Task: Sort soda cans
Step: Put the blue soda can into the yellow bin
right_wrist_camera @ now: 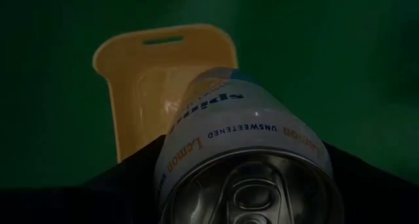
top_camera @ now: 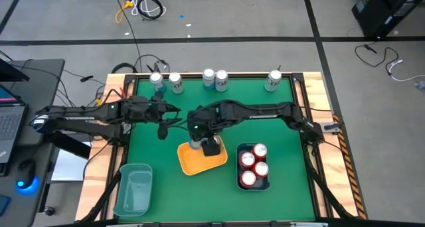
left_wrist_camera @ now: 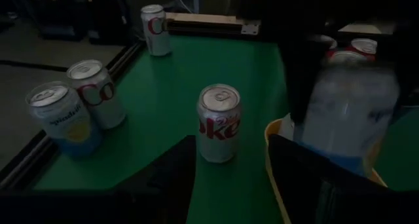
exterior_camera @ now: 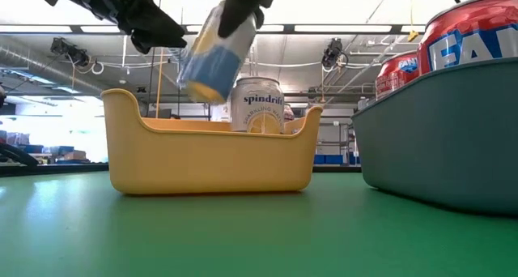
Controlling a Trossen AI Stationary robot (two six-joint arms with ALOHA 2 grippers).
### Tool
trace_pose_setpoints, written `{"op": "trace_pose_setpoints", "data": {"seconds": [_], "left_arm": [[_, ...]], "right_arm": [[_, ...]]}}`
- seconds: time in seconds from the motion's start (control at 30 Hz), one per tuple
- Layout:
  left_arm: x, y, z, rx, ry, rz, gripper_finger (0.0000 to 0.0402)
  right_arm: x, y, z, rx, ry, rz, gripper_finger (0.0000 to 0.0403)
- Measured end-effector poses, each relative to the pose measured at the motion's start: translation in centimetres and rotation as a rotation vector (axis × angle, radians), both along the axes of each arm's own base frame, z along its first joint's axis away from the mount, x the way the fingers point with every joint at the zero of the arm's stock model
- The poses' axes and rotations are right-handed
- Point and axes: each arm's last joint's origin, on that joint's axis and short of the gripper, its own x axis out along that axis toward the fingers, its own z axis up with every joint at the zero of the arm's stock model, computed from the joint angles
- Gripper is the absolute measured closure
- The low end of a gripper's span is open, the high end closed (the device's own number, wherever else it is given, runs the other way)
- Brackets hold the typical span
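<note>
The right gripper (top_camera: 196, 135) reaches down over the yellow bin (top_camera: 191, 162), fingers clamped on a tilted can (exterior_camera: 212, 52); the left gripper (top_camera: 174, 119) hovers beside it, fingers apart.

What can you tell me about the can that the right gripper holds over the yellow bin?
The held can is a pale Spindrift lemon can with a blue and yellow label, "unsweetened" printed on it, and a silver top with its tab. It hangs tilted in the air, clamped in the right gripper, above the yellow bin, where a similar can already stands upright.
</note>
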Motion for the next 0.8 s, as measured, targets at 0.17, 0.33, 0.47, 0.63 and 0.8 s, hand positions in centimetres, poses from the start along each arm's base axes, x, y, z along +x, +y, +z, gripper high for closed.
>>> {"op": "trace_pose_setpoints", "data": {"seconds": [0.17, 0.33, 0.47, 0.63, 0.8], "left_arm": [[-1.0, 0.0, 0.3, 0.028, 0.004, 0.026, 0.0204], [-2.4, 0.0, 0.1, -0.003, 0.055, 0.086, 0.0204], [-2.8, 0.0, -0.6, -0.067, 0.114, 0.12, 0.0204], [-2.7, 0.0, -1.6, -0.127, 0.201, 0.151, 0.0204], [-2.5, 0.0, -3.2, -0.158, 0.237, 0.162, 0.0204]], "right_arm": [[1.1, 0.3, -2.1, -0.001, 0.031, 0.01, 0.0115], [2.1, 0.4, -4.3, -0.005, 0.076, 0.032, 0.0115], [2.6, 0.4, -6.0, -0.009, 0.111, 0.037, 0.0115], [3.1, 0.4, -7.0, -0.011, 0.123, 0.036, 0.0115], [3.4, 0.5, -7.6, -0.012, 0.12, 0.037, 0.0115]]}}
